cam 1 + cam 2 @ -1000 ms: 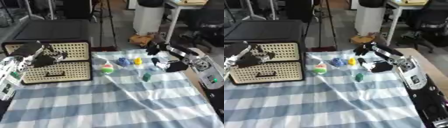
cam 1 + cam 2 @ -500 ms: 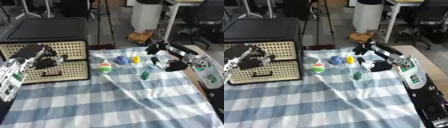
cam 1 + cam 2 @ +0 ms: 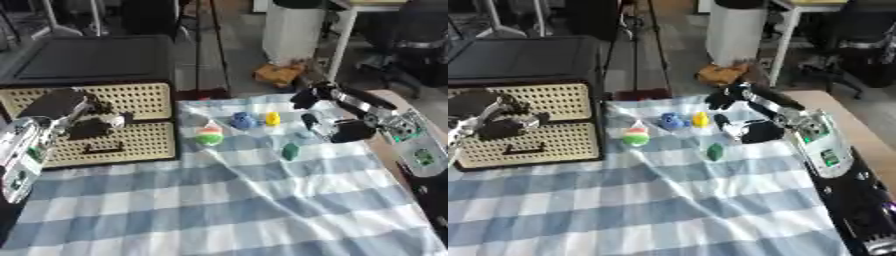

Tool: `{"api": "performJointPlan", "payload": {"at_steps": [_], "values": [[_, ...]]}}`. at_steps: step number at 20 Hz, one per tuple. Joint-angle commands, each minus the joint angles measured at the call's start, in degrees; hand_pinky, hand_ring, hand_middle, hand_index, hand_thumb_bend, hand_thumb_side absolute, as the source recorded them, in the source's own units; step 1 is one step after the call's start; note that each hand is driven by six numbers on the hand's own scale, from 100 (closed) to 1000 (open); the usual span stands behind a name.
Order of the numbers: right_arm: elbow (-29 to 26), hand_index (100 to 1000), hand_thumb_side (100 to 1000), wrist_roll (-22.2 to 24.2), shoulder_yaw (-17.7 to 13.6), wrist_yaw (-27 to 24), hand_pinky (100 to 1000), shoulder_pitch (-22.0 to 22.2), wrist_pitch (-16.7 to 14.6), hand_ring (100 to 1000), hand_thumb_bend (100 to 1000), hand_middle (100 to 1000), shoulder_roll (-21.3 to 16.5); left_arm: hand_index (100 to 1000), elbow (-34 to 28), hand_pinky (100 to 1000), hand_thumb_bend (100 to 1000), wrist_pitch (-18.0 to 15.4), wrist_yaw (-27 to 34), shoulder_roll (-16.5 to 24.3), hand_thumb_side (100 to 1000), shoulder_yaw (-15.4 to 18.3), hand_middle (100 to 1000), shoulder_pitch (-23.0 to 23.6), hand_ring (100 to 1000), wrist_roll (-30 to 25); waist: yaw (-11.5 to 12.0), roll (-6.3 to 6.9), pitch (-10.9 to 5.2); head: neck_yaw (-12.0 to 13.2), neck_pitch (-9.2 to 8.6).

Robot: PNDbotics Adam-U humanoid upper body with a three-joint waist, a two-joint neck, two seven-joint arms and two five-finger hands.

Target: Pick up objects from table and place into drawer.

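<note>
Drawers (image 3: 96, 127) both look closed from here; my left hand (image 3: 83, 117) sits curled against the front of the perforated cream cabinet, near the upper drawer's handle, probably so I can open it first, though I can't tell if the fingers pinch anything; my right hand (image 3: 337, 117) hovers with fingers spread above the toys, holding nothing. 4 small toys lie apart on the wrinkled blue-and-white checked cloth (image 3: 245, 210): a rounded red-white-green one (image 3: 208, 135), a lumpy blue one (image 3: 242, 120), a small yellow one (image 3: 272, 118), a green one (image 3: 290, 151) nearest that hand.
</note>
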Motion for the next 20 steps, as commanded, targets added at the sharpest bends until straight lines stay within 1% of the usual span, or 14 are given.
{"api": "performJointPlan", "payload": {"at_steps": [1,3,5,6,7,8,10,17,20], "values": [[-1.18,828,426,0.39,-0.51,-0.34,712,-0.9,-0.24,734,100,668,-0.96,732,-0.16,179,543,0.0,-1.96,1.97,1000,0.95,100,-0.33,100,-1.77,0.19,0.05,-0.74,-0.12,-0.37],[-1.15,828,426,0.39,-0.53,-0.3,712,-0.84,-0.22,734,100,667,-0.97,712,-0.15,177,544,-0.07,-2.3,2.15,1000,1.03,100,0.04,100,-2.39,0.32,0.06,-0.79,-0.19,-0.36],[-1.1,828,428,0.39,-0.54,-0.26,712,-0.78,-0.21,734,100,668,-0.98,667,-0.46,174,547,-0.18,-2.24,2.34,1000,1.05,100,0.5,100,-2.78,0.48,0.05,-0.86,-0.22,-0.33],[-1.07,828,427,0.39,-0.54,-0.24,712,-0.75,-0.21,734,100,668,-0.98,624,-0.75,175,549,-0.26,-2.09,2.48,1000,1.0,100,0.74,100,-2.98,0.56,0.05,-0.89,-0.25,-0.31],[-1.05,828,427,0.37,-0.56,-0.22,712,-0.71,-0.2,734,100,668,-0.99,604,-1.15,176,551,-0.35,-1.94,2.7,1000,0.92,100,1.0,100,-3.27,0.64,0.05,-0.93,-0.28,-0.27],[-1.03,827,427,0.36,-0.57,-0.2,712,-0.67,-0.2,734,100,668,-0.99,533,-1.63,177,552,-0.43,-1.8,2.93,1000,0.85,100,1.24,100,-3.56,0.73,0.05,-0.99,-0.32,-0.22],[-0.98,827,427,0.34,-0.58,-0.17,712,-0.54,-0.2,735,100,668,-1.03,501,-2.96,177,553,-0.53,-1.51,3.47,1000,0.76,100,1.79,100,-3.97,0.94,0.05,-1.13,-0.4,-0.12],[-0.8,828,425,0.3,-0.69,-0.02,712,-0.03,-0.17,735,100,668,-1.08,443,-9.17,172,550,-0.66,0.35,5.58,1000,0.1,100,4.57,100,-5.79,1.78,0.14,-1.75,-0.78,0.23],[-0.76,828,423,0.26,-0.74,0.05,713,0.16,-0.18,735,100,668,-1.16,437,-12.02,170,546,-0.64,1.42,6.48,1000,-0.13,100,6.0,100,-6.9,2.12,0.19,-2.0,-1.02,0.33]]}}
